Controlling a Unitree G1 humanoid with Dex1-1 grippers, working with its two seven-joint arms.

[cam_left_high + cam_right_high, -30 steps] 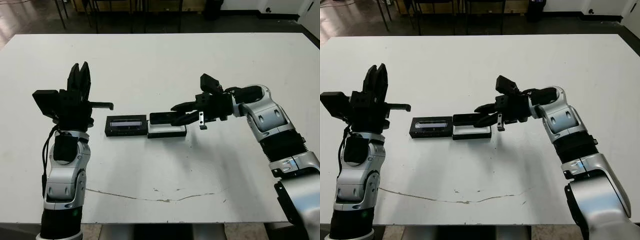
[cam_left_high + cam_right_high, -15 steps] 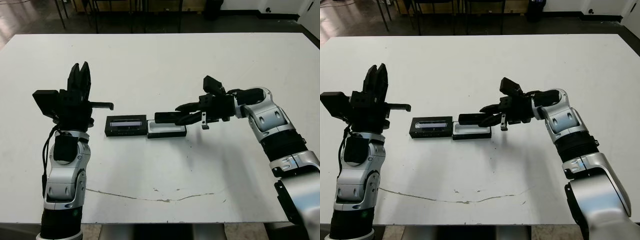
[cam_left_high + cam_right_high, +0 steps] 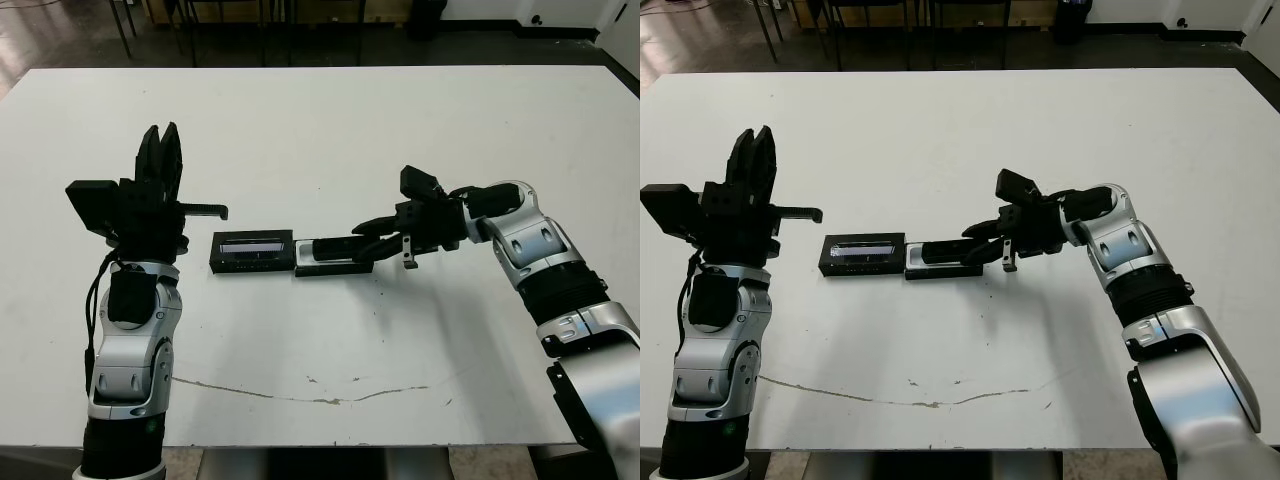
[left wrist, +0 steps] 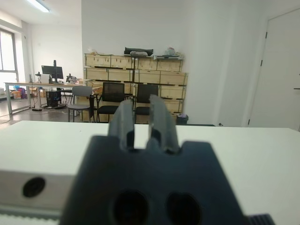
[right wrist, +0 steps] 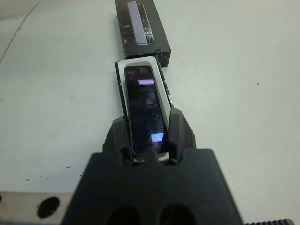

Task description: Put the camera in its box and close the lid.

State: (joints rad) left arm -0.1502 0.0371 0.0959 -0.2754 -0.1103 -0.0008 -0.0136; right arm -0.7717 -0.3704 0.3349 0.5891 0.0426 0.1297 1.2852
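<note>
The camera [image 5: 146, 110] lies over the white-lined box [image 5: 123, 86] at frame centre, pinched between the right gripper [image 5: 148, 140] fingers. The lid [image 3: 251, 250] lies flat, left. The left gripper [image 3: 161, 155] is raised, nearly closed, empty. Released crooked, the camera could ride the rim.

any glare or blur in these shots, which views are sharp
Right wrist view: the camera is sharp, with bright glare patches on its glossy face, while the near gripper body is soft. Left wrist view: the gripper body and fingers are blurred, the room behind is sharp. Head views: evenly lit and sharp, with only soft shadows on the table.
</note>
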